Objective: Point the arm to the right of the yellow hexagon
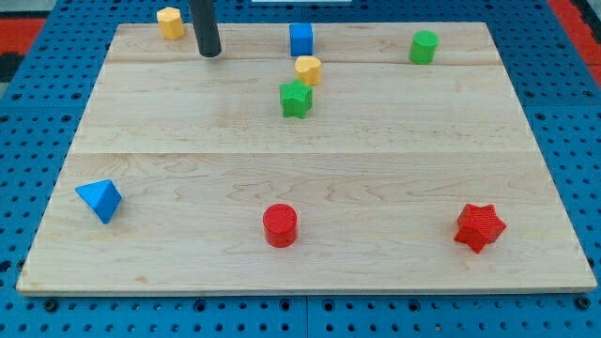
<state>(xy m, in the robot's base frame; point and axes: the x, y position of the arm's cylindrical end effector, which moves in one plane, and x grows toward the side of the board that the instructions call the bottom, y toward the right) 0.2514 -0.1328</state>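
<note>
The yellow hexagon (170,22) stands at the top left corner of the wooden board (310,160). My tip (208,53) is the lower end of a dark rod. It rests on the board just to the right of the yellow hexagon and slightly below it, with a small gap between them. A second yellow block (308,69), rounded in shape, sits near the top middle, touching a green star (296,99) below it.
A blue cube (300,38) stands at the top middle and a green cylinder (423,46) at the top right. A blue triangular block (100,200) lies at the lower left, a red cylinder (280,225) at the bottom middle, a red star (479,226) at the lower right.
</note>
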